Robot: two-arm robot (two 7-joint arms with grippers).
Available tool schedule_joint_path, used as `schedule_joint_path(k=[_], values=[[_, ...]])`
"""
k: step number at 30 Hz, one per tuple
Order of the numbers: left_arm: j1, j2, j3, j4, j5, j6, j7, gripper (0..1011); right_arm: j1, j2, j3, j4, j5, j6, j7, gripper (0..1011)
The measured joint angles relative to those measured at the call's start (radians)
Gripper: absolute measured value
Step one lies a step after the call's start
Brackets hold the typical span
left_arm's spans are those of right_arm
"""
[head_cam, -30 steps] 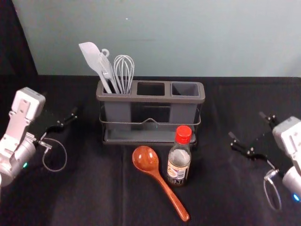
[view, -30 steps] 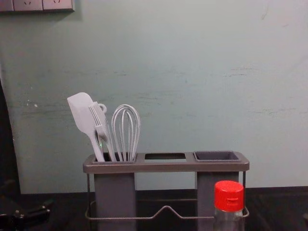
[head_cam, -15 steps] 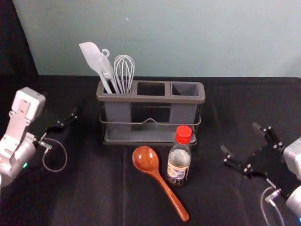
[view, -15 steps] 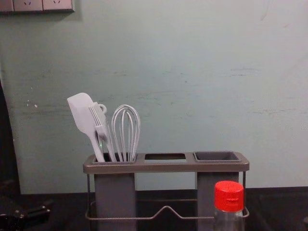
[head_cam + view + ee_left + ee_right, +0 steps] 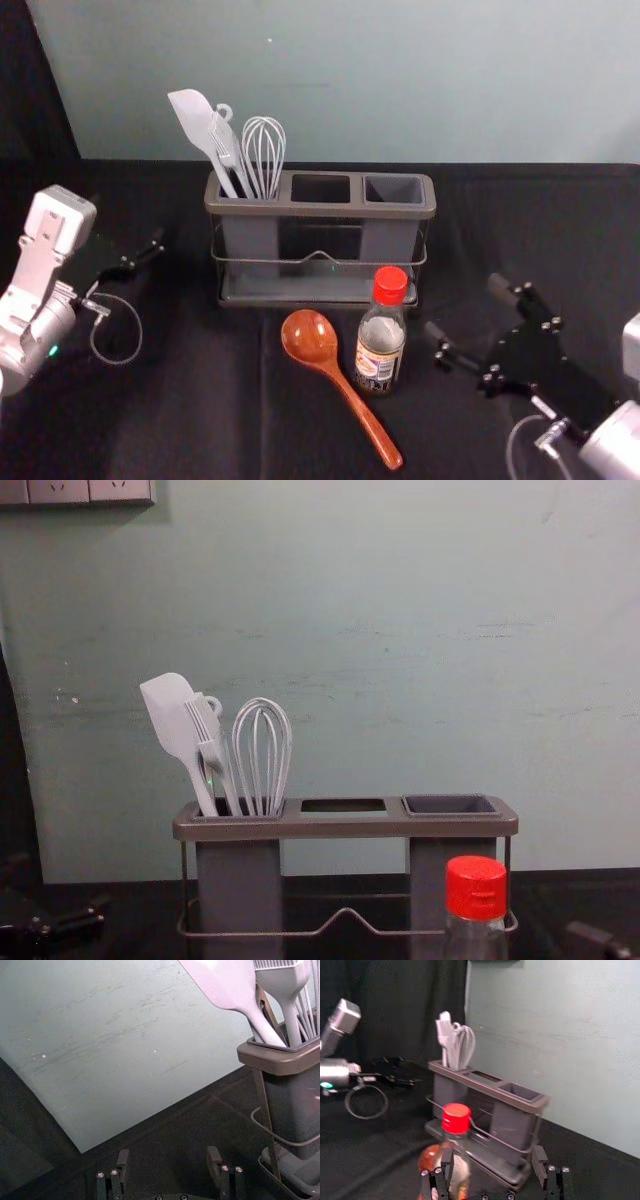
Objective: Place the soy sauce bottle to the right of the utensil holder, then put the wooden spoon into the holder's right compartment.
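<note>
Closer to the soy sauce bottle (image 5: 380, 352) than before, the right hand (image 5: 465, 308) is spread open to its right. The bottle stands upright before the utensil holder (image 5: 320, 209), near its right end, beside the wooden spoon (image 5: 312, 340) lying on the desk (image 5: 200, 410). Left of the holder, the left hand (image 5: 138, 228) is spread too.

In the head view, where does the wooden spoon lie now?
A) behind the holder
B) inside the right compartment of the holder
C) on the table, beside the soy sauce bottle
C: the wooden spoon lies on the dark cloth in front of the holder, beside the soy sauce bottle.
</note>
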Motion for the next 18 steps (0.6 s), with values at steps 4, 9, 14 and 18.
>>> schedule_joint_path(k=[4,9,14,18], values=[[0.0,0.0,0.0,0.0,0.0,0.0,0.0,1000,0.018,-0.032,-0.021,0.011,0.021,-0.007,0.038,1002],[0.0,0.0,0.0,0.0,0.0,0.0,0.0,1000,0.035,-0.079,-0.04,0.024,0.027,-0.013,0.057,1003],[0.0,0.0,0.0,0.0,0.0,0.0,0.0,1000,0.049,-0.121,-0.049,0.034,0.006,-0.014,0.048,1002],[0.0,0.0,0.0,0.0,0.0,0.0,0.0,1000,0.072,-0.155,-0.059,0.05,-0.005,-0.009,0.048,1003]])
